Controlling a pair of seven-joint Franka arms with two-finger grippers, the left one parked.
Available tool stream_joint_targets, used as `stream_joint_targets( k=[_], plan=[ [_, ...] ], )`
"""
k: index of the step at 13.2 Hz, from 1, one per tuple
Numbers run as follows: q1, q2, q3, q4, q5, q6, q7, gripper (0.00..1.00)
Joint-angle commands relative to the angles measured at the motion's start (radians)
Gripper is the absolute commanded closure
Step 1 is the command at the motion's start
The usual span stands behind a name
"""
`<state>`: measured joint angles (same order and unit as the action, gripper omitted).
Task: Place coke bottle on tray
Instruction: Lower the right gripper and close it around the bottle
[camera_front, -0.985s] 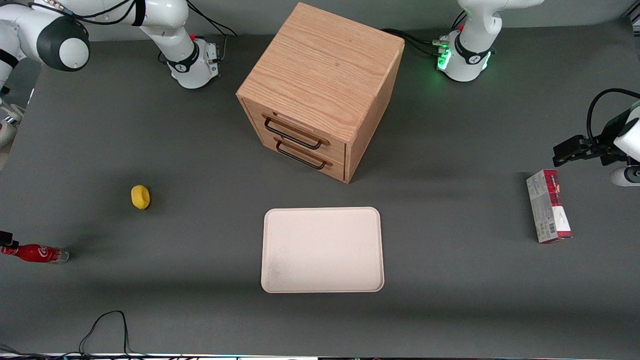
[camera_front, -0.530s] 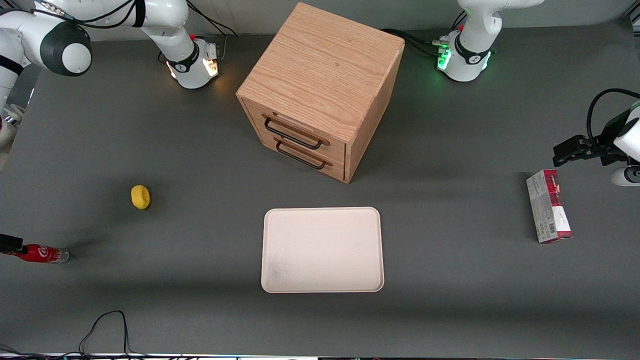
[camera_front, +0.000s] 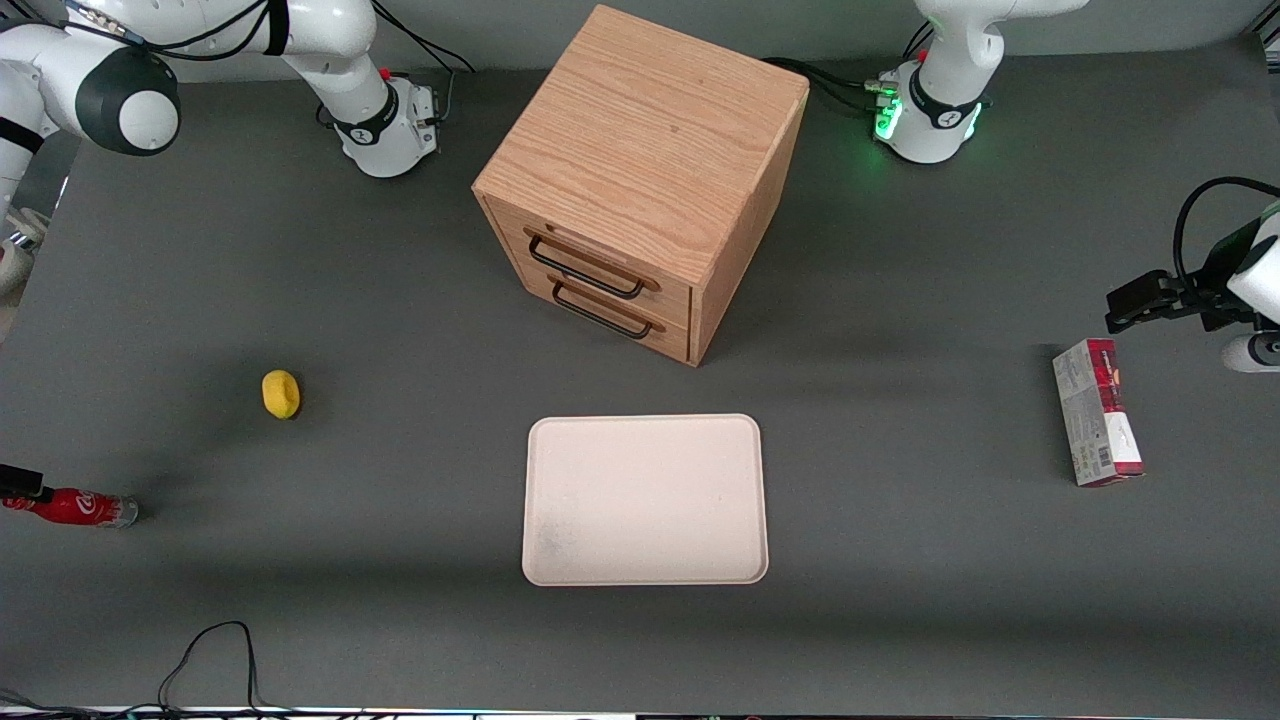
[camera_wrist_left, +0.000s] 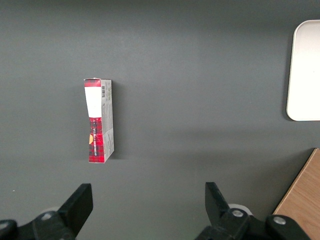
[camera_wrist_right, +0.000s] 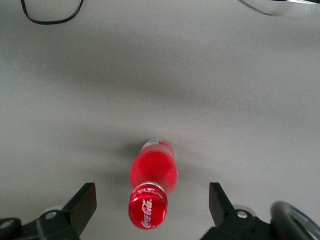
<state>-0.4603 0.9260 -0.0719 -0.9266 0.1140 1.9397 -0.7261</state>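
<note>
The gripper hangs spread wide over the capped end of the coke bottle, which stands at the working arm's table edge, well apart from the tray. Closing on the round cap could squirt the bottle away.

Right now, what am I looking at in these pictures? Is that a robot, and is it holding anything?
Yes, it is a robot: white arms bolted to a grey table. One picture looks at the whole table from the front. The other two come from small cameras on the arms' wrists. The working arm's gripper hangs above a small red coke bottle standing at its end of the table. Its black fingers are spread wide on either side of the bottle and touch nothing, so it holds nothing yet. In the middle lies a cream tray, where the bottle should go. Also on the table are a wooden drawer cabinet, a small yellow thing and a red-and-white carton.
</note>
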Motion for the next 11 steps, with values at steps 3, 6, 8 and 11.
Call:
stream_joint_targets(
  k=[3, 6, 8, 11],
  plan=[
    [-0.001, 0.017, 0.006, 0.019, 0.015, -0.007, -0.015, 0.00],
    [0.000, 0.017, 0.006, 0.020, 0.013, -0.011, -0.016, 0.17],
    [0.002, 0.017, 0.004, 0.020, 0.013, -0.013, -0.024, 0.46],
    [0.002, 0.017, 0.004, 0.019, 0.000, -0.013, -0.029, 0.62]
  ],
)
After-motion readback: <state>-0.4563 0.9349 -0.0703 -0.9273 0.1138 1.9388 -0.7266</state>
